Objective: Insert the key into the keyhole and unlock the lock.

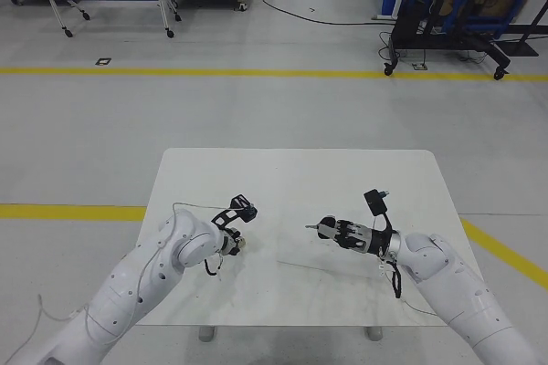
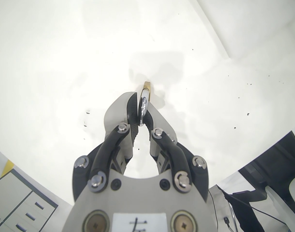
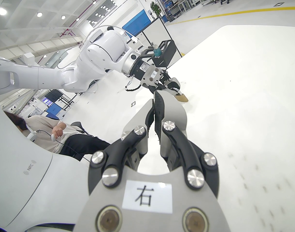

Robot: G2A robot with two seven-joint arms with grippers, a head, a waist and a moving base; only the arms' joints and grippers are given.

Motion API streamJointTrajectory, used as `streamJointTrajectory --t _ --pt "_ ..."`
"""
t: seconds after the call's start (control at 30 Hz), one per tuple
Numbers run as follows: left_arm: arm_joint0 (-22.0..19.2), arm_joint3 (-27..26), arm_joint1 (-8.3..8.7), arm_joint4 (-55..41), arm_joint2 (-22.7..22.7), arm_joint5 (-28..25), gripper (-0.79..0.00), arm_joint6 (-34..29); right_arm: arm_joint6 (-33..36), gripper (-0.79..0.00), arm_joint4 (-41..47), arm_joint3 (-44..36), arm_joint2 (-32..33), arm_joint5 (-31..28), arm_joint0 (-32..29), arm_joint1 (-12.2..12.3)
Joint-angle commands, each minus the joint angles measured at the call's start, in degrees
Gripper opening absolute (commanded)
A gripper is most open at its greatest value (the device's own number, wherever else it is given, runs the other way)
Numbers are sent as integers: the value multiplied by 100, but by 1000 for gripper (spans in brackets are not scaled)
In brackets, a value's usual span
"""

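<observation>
Left gripper (image 2: pixel 142 103) pinches the lock (image 2: pixel 147 88) by its silver shackle, with the brass body pointing away, low over the table (image 1: pixel 292 173) toward its left edge. Right gripper (image 3: pixel 157 97), fingers pressed narrow on the key (image 1: pixel 310 226), faces it from nearer the right edge, apart.

The lock (image 2: pixel 146 95) has a brass body, dull gold, and a bright polished metal shackle; the left gripper (image 2: pixel 142 103) is smooth matt grey plastic with black ribbed rubber pads (image 2: pixel 132 113) and shiny metal pins; the right gripper (image 3: pixel 157 97) looks the same, its key (image 1: pixel 310 226) a thin metallic sliver; the table (image 2: pixel 65 37) is smooth matt white, lightly specked.
</observation>
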Motion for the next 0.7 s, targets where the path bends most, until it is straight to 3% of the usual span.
streamJointTrajectory --t 0.0,0.27,0.4,0.67 --pt "25 -2 4 22 -43 -36 -785 129 0 -785 0 0 0 0 0 0" --pt "252 -42 76 40 -421 -330 -785 984 0 -785 0 0 0 0 0 0" --pt "333 128 93 -120 -563 -754 -785 1511 0 -785 0 0 0 0 0 0" --pt "161 615 -8 100 -388 -982 -785 1942 0 -785 0 0 0 0 0 0"
